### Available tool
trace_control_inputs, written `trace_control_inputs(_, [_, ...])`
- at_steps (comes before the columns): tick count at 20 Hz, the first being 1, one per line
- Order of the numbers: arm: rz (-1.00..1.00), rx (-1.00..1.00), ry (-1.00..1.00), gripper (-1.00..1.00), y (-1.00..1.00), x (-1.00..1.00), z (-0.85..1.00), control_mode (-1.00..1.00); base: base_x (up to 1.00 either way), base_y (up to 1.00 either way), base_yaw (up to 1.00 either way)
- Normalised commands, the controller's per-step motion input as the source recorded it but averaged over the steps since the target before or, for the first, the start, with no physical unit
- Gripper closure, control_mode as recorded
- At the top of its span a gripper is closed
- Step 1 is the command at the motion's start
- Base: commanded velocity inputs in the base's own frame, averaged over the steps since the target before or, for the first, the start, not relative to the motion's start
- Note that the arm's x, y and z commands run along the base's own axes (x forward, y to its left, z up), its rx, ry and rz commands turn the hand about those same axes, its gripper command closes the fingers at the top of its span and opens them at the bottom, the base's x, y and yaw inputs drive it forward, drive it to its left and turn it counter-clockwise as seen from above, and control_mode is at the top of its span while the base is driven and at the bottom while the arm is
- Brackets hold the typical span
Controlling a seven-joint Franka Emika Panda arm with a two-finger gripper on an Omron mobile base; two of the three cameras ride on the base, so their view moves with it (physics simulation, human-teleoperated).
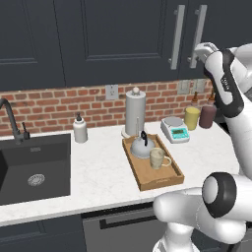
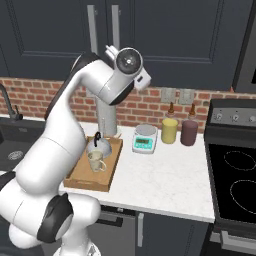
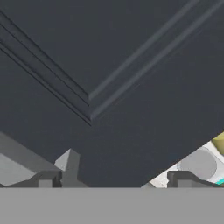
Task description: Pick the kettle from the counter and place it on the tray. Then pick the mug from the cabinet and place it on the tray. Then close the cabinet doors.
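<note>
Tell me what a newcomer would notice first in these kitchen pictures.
The big white robot arm fills the foreground, its open gripper raised close against a closed cabinet door. Below it on the counter lies the wooden tray, with the kettle at its back end and the mug in front of it. The red brick wall behind stands out against the dark cabinets.
</note>
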Motion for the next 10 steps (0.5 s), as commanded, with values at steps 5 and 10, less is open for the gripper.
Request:
trace_control_inputs(5, [-0.01, -0.08, 0.09, -1.0, 0.06, 0.42, -0.18, -1.0, 0.0, 0.0, 0.0])
trace_control_inputs(10, [-0.02, -0.07, 0.05, -1.0, 0.0, 0.42, -0.23, -1.0, 0.0, 0.0, 0.0])
